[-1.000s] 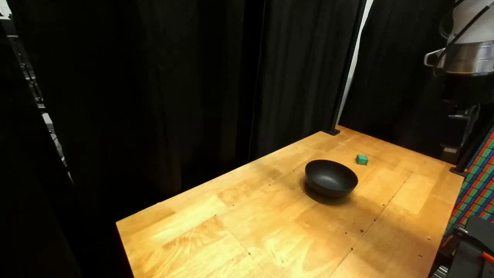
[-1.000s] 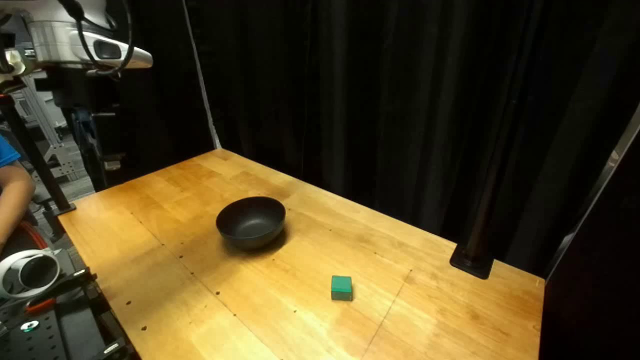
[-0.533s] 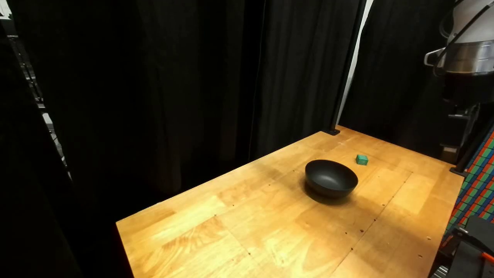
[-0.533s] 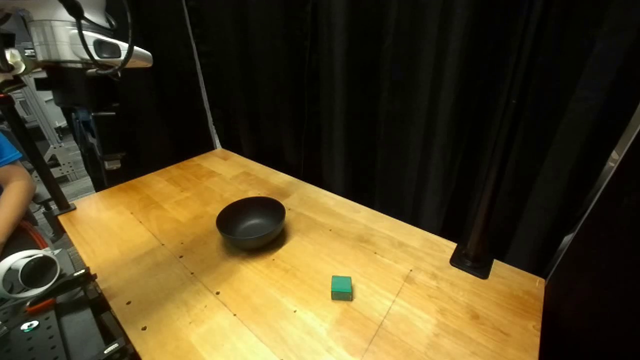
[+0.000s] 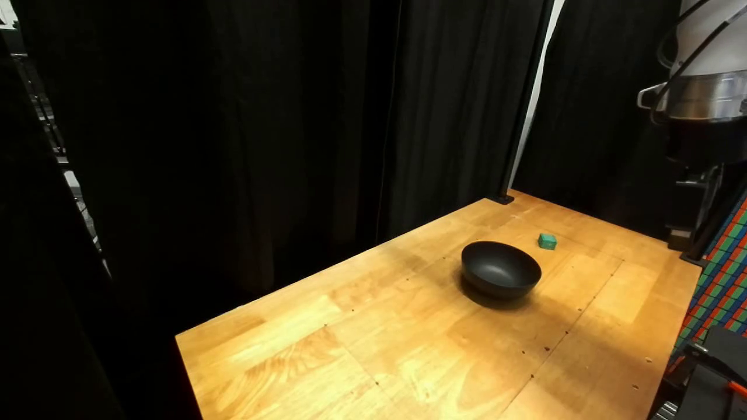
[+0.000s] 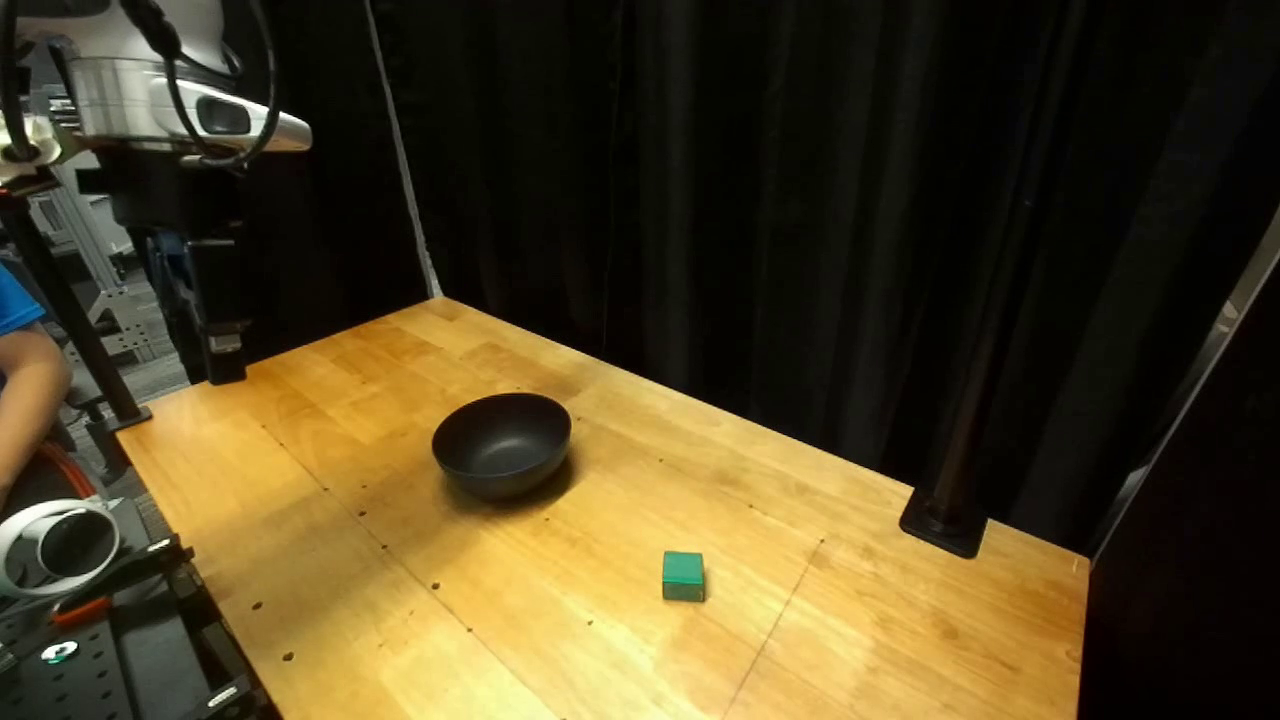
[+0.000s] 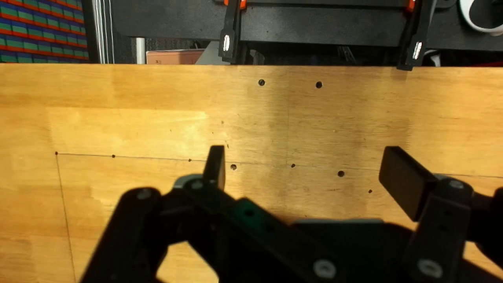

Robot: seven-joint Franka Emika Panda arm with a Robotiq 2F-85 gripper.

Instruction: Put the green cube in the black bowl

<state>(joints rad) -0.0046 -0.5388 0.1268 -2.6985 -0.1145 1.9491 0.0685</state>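
Note:
The green cube (image 5: 547, 241) rests on the wooden table and also shows in an exterior view (image 6: 683, 576). The black bowl (image 5: 501, 274) stands upright on the table, apart from the cube; its inside looks empty in both exterior views (image 6: 503, 450). In the wrist view my gripper (image 7: 304, 163) is open, its pads (image 7: 404, 181) far apart with only bare wood seen between them. In an exterior view a dark finger (image 6: 226, 362) hangs above the table's edge, well away from bowl and cube. Neither cube nor bowl shows in the wrist view.
The wooden table (image 6: 380, 620) has a black post (image 6: 945, 515) at its edge and another post (image 6: 85, 330). Black clamps (image 7: 230, 37) grip one table edge beside a dark board (image 7: 314, 25). Black curtains stand behind. A person's arm (image 6: 30, 390) shows beyond the table.
The arm and gripper have moved down in the last half second. The cube and the bowl have not moved.

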